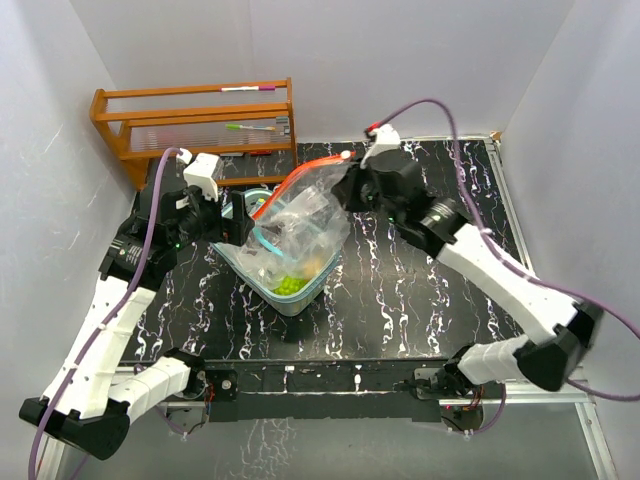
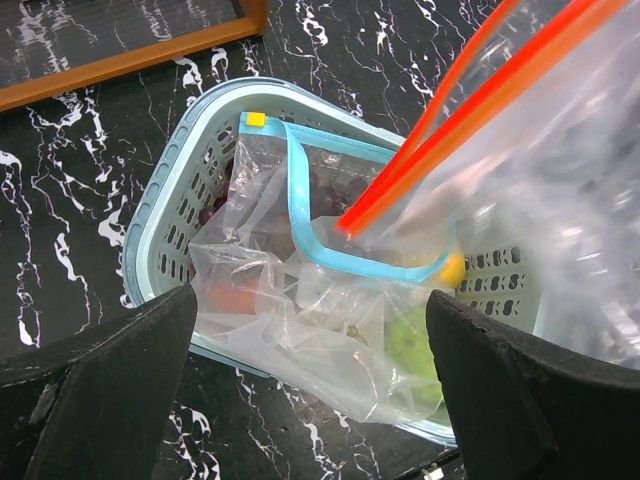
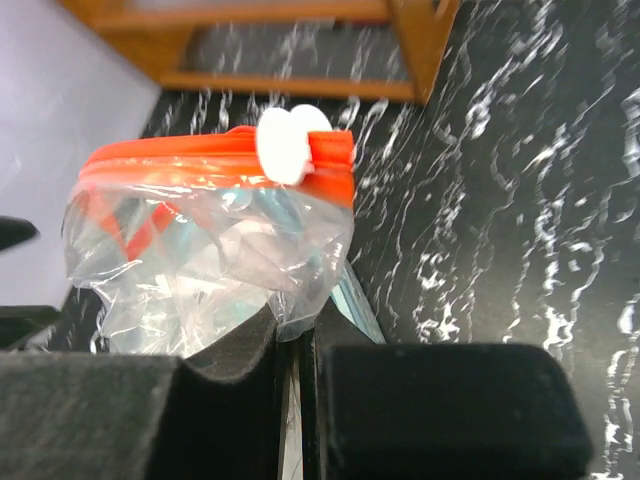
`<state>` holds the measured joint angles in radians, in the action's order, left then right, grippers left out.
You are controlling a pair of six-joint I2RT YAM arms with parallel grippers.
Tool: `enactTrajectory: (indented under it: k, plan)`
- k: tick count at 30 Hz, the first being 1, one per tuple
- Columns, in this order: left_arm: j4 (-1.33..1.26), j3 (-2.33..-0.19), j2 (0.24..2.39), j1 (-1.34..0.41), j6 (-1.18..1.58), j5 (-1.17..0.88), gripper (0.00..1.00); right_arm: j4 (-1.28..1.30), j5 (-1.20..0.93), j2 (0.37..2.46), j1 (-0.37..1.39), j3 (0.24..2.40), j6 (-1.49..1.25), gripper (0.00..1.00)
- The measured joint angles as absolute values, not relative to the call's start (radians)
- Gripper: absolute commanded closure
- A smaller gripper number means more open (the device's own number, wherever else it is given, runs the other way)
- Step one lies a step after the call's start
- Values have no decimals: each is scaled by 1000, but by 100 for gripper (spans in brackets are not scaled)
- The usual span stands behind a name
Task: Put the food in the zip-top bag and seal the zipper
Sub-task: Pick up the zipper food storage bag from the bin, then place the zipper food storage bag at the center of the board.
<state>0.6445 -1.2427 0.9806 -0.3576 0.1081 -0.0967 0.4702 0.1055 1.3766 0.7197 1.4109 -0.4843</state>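
Your right gripper (image 3: 295,350) is closed, its two fingers pinching a fold of the clear zip-top bag (image 3: 200,260), with thin plastic caught in the narrow slit between them. The bag hangs from that grip over the pale teal basket (image 1: 300,300). Its orange zipper (image 3: 200,160) is uppermost, and a white slider (image 3: 290,140) sits at the zipper's end nearest the grip. In the left wrist view the two orange strips stand apart, so the mouth looks partly open there.

Your left gripper (image 2: 310,340) is wide open and holds nothing. It hovers at the basket's left side, with one finger to either side of the basket's near wall in its own view.

The food (image 1: 290,285) lies in the basket, which stands a little left of the table's (image 1: 420,300) middle. You can see a green piece (image 2: 410,335), a yellow one (image 2: 455,268) and a reddish one (image 2: 235,298) through crumpled plastic. A second clear bag (image 2: 270,300) with a pale blue zipper (image 2: 300,210) and a yellow slider (image 2: 256,119) is bunched in the basket too. You cannot tell whether the pieces lie inside it or under it.

A wooden rack (image 1: 190,120) stands at the table's far left corner
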Motion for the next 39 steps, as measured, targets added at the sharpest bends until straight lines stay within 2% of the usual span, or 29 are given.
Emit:
enactTrajectory:
  k: [7, 11, 15, 20, 21, 22, 24, 26, 27, 33, 39]
  plan:
    - [645, -1243, 989, -358, 108, -97, 3, 501, 405, 1149, 694, 1391, -501, 92]
    - [645, -1242, 989, -358, 109, -97, 3, 563, 595, 1088, 633, 1283, -554, 92]
    - [645, -1243, 989, -358, 109, -97, 3, 631, 654, 1083, 579, 1113, -622, 92]
    - [645, -1243, 989, -358, 111, -101, 3, 695, 626, 1054, 567, 918, -714, 92]
    - [645, -1243, 989, -358, 112, -102, 3, 698, 607, 1040, 567, 887, -730, 89]
    - [645, -1243, 989, -358, 112, -105, 3, 698, 585, 1026, 567, 857, -746, 76]
    - [644, -1243, 989, -358, 112, -107, 3, 687, 532, 1000, 566, 798, -778, 41]
    - [645, -1243, 989, -358, 112, -109, 3, 677, 485, 984, 567, 752, -809, 11]
    - [645, -1243, 989, -358, 113, -111, 3, 677, 463, 977, 567, 732, -820, 3]
    - [644, -1243, 990, -358, 116, -113, 3, 708, 390, 915, 567, 721, -836, 2]
    - [644, -1242, 999, -358, 116, -115, 3, 775, 286, 900, 567, 926, -752, 2]
